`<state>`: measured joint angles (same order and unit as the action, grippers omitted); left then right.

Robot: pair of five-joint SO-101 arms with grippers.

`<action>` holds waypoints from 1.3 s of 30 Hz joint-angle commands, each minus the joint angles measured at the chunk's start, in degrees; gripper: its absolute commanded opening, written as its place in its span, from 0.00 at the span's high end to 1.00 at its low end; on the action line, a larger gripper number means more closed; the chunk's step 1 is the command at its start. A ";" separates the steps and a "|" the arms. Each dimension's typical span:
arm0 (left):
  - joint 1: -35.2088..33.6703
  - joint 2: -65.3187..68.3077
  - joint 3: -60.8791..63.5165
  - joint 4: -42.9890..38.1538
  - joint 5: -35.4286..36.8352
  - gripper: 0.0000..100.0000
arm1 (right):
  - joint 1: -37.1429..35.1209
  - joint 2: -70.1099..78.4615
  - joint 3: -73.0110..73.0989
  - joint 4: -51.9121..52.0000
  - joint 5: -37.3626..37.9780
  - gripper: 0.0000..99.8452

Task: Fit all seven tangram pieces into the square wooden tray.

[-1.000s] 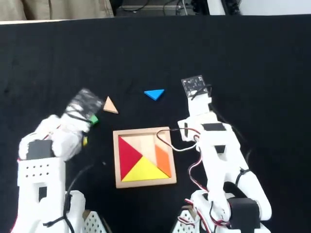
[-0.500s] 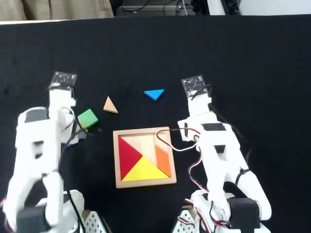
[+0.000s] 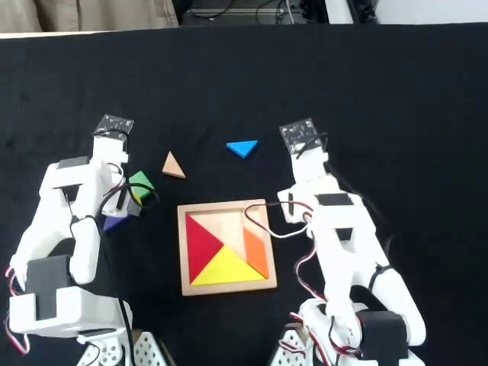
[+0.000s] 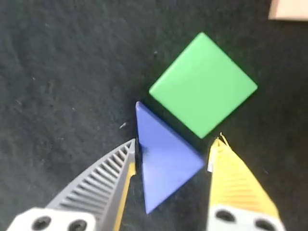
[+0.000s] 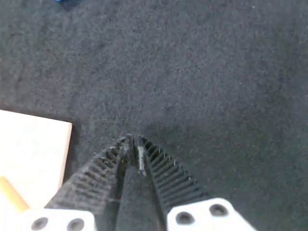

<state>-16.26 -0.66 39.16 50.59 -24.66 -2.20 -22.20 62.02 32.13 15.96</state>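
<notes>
The square wooden tray [image 3: 184, 252] lies between the arms and holds a red [image 3: 200, 240], a yellow [image 3: 227, 268] and an orange piece [image 3: 256, 250]. A green square [image 4: 203, 84] and a violet-blue triangle [image 4: 163, 159] lie close together on the cloth left of the tray. My left gripper [image 4: 173, 144] is open and low over that triangle [image 3: 114, 223], one finger on each side of it. A tan triangle [image 3: 173, 165] and a blue triangle [image 3: 242, 147] lie beyond the tray. My right gripper [image 5: 132, 144] is shut on nothing, beside the tray's far right corner [image 5: 33, 144].
Black cloth covers the table. The right arm's white body [image 3: 339, 236] stands close along the tray's right side, with a cable looping over the tray's rim. Open cloth lies at the far side and to the right.
The left arm has turned and come down over the violet-blue triangle. The right arm has barely shifted.
</notes>
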 commanded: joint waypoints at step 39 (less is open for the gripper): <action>1.27 5.98 -5.85 0.62 -0.53 0.93 | -0.79 0.40 -0.57 -0.44 0.44 0.99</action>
<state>-14.77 4.53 35.38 51.82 -25.10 -2.11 -22.20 62.02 32.13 15.96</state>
